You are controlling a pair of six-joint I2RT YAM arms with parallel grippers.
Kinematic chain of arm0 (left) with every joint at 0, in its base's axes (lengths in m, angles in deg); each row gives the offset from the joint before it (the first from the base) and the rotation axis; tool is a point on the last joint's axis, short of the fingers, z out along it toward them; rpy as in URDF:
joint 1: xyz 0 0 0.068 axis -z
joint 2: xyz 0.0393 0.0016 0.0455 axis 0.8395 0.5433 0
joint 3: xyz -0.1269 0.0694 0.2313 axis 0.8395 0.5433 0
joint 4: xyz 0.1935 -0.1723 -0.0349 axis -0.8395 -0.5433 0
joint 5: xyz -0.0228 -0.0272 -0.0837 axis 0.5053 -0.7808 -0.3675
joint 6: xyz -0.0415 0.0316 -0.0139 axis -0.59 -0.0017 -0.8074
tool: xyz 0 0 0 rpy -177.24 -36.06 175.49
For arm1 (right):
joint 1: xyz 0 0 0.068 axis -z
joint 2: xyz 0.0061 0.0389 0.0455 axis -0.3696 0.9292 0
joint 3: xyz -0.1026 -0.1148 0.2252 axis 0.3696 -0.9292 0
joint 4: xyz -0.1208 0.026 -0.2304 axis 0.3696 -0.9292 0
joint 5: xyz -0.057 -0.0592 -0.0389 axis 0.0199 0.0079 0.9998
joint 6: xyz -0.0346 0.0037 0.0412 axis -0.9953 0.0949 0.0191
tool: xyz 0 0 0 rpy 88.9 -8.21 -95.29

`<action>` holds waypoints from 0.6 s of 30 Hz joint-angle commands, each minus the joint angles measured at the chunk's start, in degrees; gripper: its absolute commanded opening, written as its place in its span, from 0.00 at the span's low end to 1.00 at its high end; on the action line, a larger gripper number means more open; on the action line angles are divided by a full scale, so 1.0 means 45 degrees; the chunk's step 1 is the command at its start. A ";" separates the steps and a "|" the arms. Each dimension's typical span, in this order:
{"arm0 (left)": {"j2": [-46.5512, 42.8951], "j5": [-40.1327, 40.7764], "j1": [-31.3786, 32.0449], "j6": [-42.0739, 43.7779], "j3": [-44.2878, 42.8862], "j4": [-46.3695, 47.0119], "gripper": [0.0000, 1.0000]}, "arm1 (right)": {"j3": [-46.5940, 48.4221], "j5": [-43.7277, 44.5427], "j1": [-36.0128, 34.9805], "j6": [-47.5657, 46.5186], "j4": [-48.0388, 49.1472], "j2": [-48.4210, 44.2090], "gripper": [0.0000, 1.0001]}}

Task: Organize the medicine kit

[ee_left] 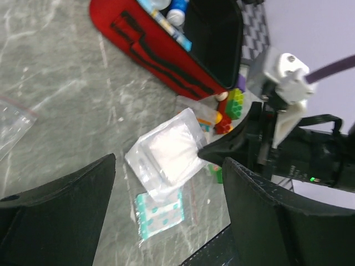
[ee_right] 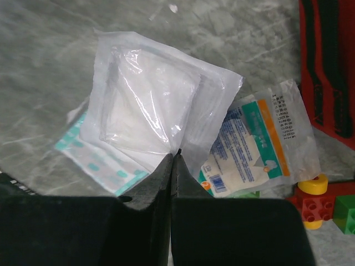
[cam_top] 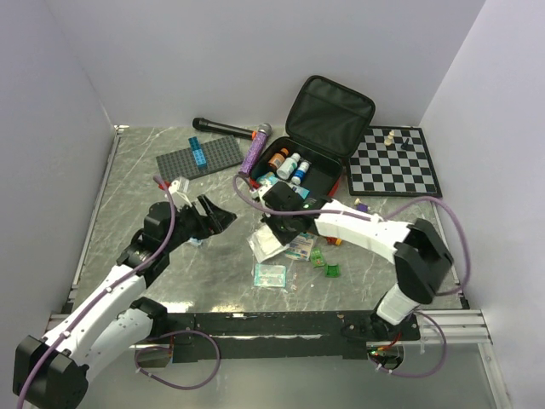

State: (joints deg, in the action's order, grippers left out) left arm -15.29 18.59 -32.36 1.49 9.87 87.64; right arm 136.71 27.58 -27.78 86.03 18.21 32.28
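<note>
The right gripper [ee_right: 173,158] has its fingers pressed together on the right edge of a gauze packet [ee_right: 150,105], a clear pouch with a white pad and no print that shows. The packet tilts up from the table [cam_top: 128,187]. By its near side lies a flat packet with a teal dot pattern [ee_right: 94,158]. Touching its right side is a printed packet [ee_right: 252,147] with a teal and an orange band, a barcode and lines of small type too fine to read. Just right of that sit toy bricks [ee_right: 313,194], yellow, red and green.

The left gripper [cam_top: 218,214] hangs to the left of the packets, jaws spread wide and holding nothing.

The medicine kit [cam_top: 328,111] lies open at the far middle of the table, lid raised, with small bottles inside; their labels cannot be read. A chessboard [cam_top: 396,162] lies just right of it, a microphone [cam_top: 226,128] and grey baseplate [cam_top: 192,158] to its left.
</note>
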 commanded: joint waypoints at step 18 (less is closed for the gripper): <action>0.3132 0.3845 0.3621 0.1572 -0.2358 -0.2299 0.75 | -0.0010 0.3202 0.0427 0.2323 0.0233 -0.2346 0.61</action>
State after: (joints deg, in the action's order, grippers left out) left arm -7.22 29.35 -23.07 4.40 6.04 78.72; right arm 141.39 37.46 -27.19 90.36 19.02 32.28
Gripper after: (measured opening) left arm 0.759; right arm 0.609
